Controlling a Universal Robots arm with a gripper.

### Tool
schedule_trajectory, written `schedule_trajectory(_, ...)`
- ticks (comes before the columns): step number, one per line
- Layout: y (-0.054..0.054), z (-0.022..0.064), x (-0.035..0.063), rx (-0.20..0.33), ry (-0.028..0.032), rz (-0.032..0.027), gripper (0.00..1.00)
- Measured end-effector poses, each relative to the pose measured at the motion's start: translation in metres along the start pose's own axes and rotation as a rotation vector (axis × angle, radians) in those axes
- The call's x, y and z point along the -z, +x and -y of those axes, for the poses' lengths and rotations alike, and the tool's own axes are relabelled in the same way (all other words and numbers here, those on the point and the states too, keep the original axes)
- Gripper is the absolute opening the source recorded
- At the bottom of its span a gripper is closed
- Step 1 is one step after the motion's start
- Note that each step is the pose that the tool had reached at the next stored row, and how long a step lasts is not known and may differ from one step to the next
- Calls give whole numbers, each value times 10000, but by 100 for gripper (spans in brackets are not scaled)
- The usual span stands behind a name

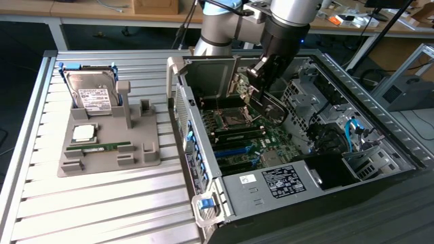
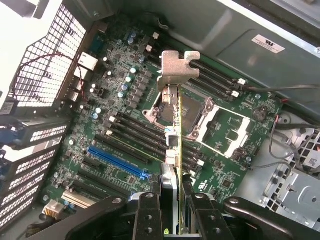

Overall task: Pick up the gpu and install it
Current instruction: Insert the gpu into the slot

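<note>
The gpu (image 2: 171, 131) hangs edge-on in my gripper (image 2: 172, 202), its silver bracket (image 2: 177, 67) at the end far from the fingers. The black fingers (image 2: 148, 212) are shut on the card's sides. It hangs above the motherboard (image 2: 120, 100), over the black slots beside the open CPU socket (image 2: 222, 125), and is seated in no slot. In the exterior view the gripper (image 1: 262, 73) reaches down into the open computer case (image 1: 379, 137), with the gpu (image 1: 271, 105) held over the motherboard (image 1: 268, 145).
A long blue slot (image 2: 117, 161) lies on the board near the card. Case walls and a drive cage (image 1: 308, 94) close in around the arm. On the exterior view's left, a grey holder (image 1: 109, 157) carries a hard drive (image 1: 91, 94), a processor (image 1: 84, 133) and a memory stick (image 1: 98, 147).
</note>
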State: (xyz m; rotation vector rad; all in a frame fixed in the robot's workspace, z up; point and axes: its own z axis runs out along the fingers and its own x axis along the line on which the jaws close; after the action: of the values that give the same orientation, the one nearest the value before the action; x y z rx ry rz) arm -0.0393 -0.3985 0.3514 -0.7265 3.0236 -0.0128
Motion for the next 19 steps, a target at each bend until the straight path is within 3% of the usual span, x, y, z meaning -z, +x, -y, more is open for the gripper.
schedule_trajectory(19,0,0,-1,733,-21,11,27)
